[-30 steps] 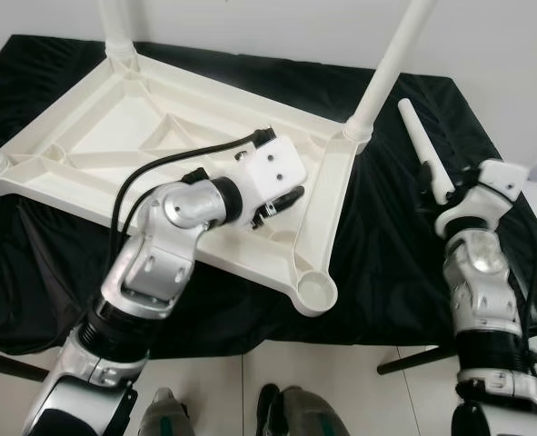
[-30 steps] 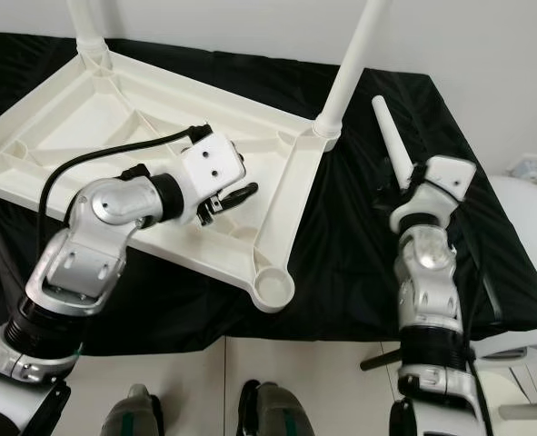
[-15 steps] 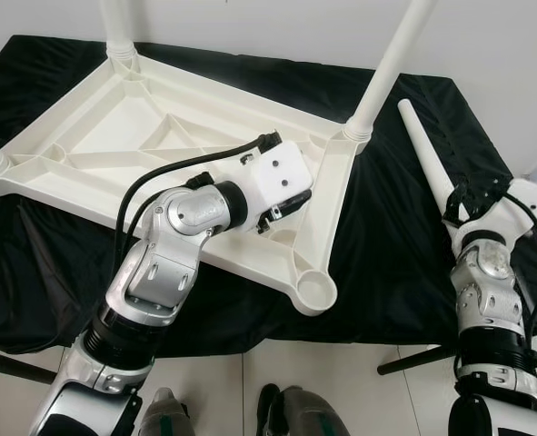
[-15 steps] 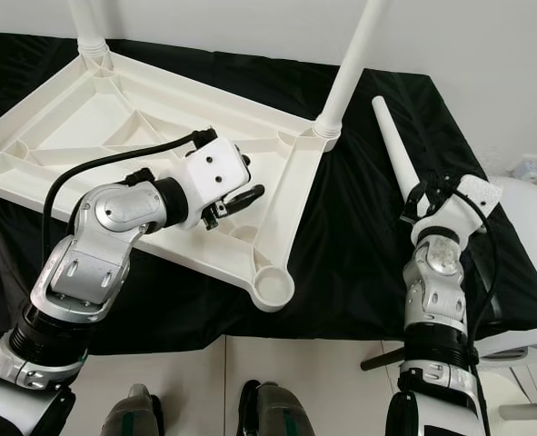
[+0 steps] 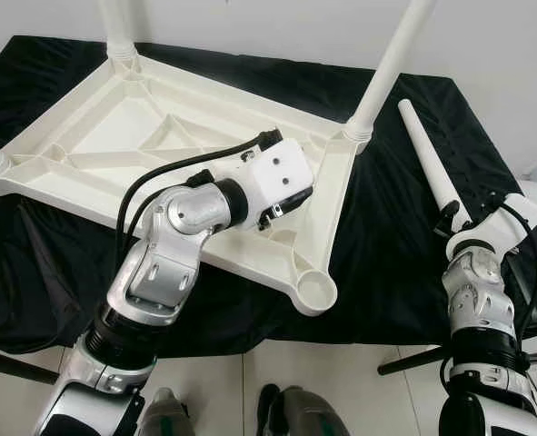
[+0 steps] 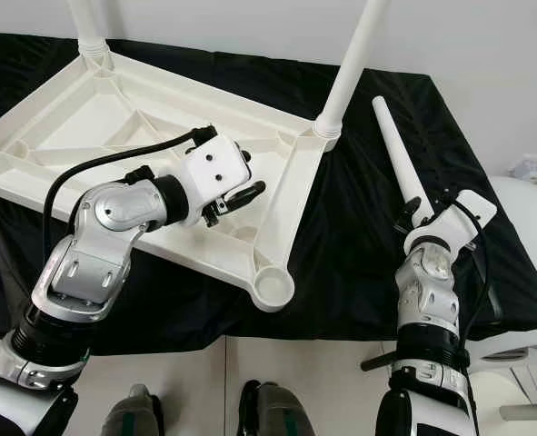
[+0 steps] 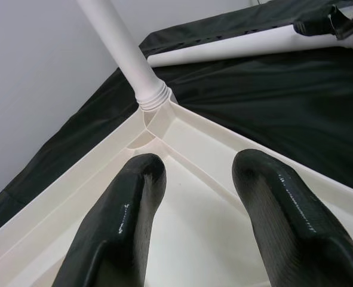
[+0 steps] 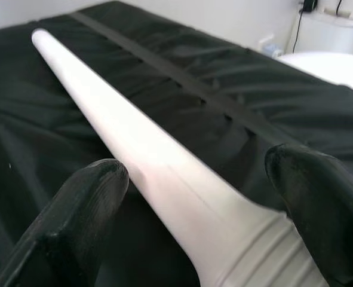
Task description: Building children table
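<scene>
Between open right gripper [image 8: 194,197] fingers, table leg [image 8: 134,143]

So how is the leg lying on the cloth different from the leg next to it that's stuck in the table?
The loose leg lies flat on the black cloth; the fitted leg stands upright. The loose leg is joined to nothing, with the open right gripper around its thick end; the fitted leg sits in a corner socket of the upturned table. Both are white and tapered.

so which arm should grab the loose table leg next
Right. The right gripper already has its open fingers on either side of the loose leg lying on the black cloth, while the left gripper hovers open over the upturned tabletop.
</scene>
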Robot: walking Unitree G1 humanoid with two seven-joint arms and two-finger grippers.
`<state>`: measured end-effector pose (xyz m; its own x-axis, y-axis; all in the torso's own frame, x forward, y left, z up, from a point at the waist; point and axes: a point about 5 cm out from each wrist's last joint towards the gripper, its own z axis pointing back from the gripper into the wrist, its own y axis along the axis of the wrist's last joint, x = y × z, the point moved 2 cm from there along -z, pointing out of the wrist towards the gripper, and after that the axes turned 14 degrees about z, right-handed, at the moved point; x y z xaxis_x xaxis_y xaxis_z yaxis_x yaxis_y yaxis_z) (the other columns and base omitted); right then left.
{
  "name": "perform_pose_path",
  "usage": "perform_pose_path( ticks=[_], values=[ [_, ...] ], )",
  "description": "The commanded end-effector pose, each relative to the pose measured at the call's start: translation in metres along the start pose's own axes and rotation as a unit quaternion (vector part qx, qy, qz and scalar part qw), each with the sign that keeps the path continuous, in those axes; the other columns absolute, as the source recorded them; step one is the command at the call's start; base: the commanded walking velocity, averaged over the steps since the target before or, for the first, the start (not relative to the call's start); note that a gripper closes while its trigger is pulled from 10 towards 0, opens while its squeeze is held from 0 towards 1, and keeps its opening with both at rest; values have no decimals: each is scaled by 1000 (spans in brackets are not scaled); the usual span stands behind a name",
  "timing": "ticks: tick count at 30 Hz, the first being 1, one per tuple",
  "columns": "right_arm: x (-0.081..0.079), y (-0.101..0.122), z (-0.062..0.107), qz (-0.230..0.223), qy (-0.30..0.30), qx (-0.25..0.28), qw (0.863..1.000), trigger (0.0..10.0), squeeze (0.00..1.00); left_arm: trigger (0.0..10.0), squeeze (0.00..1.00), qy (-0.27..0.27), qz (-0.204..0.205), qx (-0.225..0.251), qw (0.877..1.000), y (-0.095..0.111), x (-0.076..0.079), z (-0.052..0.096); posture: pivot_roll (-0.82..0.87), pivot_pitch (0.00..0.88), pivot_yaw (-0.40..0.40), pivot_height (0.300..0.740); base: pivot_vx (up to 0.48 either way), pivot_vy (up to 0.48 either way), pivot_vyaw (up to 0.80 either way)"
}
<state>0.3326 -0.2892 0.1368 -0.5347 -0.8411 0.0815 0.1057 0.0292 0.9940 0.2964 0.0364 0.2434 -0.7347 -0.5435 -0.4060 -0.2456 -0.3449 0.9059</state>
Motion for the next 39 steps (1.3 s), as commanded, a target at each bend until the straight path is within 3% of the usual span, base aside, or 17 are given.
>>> perform_pose_path(
  ticks=[1,6,8,10,12,13,14,15,17,22,28,29,30,32,36,38,39],
  values=[
    [-4,-11,3,-4,15,-26,1000,10000,0,10000,0,73,-1,23,997,4,-10,-1,25,118,-89,740,0,0,0],
    [-20,-11,11,-14,68,-19,997,10000,0,10000,0,76,-1,26,997,6,-11,-1,28,120,-92,740,0,0,0],
    [-38,-9,21,-33,133,-5,991,10000,0,10000,0,79,-1,29,996,7,-12,-1,29,121,-93,740,0,0,0],
    [-38,-9,21,-33,133,-5,991,10000,0,10000,0,79,-1,29,996,7,-12,-1,29,121,-93,740,0,0,0],
    [-73,7,51,-71,289,50,953,10000,0,10000,0,82,-1,35,996,10,-13,-1,27,124,-90,740,0,0,0],
    [-73,7,51,-71,289,50,953,10000,0,10000,0,82,-1,35,996,10,-13,-1,27,124,-90,740,0,0,0],
    [-83,16,65,-84,348,79,930,10000,0,10000,0,83,0,36,996,11,-13,-2,27,125,-90,740,0,0,0],
    [-83,16,65,-84,348,79,930,10000,0,10000,0,83,0,36,996,11,-13,-2,27,125,-90,740,0,0,0],
    [-87,39,78,-134,385,130,904,10000,0,10000,0,83,1,40,996,13,-13,-3,24,127,-85,740,0,0,0],
    [-77,65,73,-173,373,182,893,10000,0,10000,0,75,1,41,996,13,-7,-6,22,128,-83,740,0,0,0],
    [-68,75,55,-152,316,203,914,10000,0,10000,0,72,2,43,996,15,-5,-8,23,129,-81,740,0,0,0],
    [-62,72,43,-117,268,191,937,10000,0,10000,0,70,1,45,997,16,-4,-8,26,128,-83,740,0,0,0],
    [-62,72,43,-117,268,191,937,10000,0,10000,0,70,1,45,997,16,-4,-8,26,128,-83,740,0,0,0],
    [-59,63,32,-78,220,155,960,10000,0,10000,0,69,-1,45,997,16,-3,-8,28,128,-86,740,0,0,0],
    [-59,59,29,-75,214,136,964,10000,0,10000,0,69,-2,45,997,16,-2,-8,28,128,-86,740,0,0,0],
    [-51,41,16,-55,151,78,984,10000,0,10000,0,70,-2,44,997,15,-2,-8,29,129,-90,740,0,0,0],
    [-51,41,16,-55,151,78,984,10000,0,10000,0,70,-2,44,997,15,-2,-8,29,129,-90,740,0,0,0]
  ],
)
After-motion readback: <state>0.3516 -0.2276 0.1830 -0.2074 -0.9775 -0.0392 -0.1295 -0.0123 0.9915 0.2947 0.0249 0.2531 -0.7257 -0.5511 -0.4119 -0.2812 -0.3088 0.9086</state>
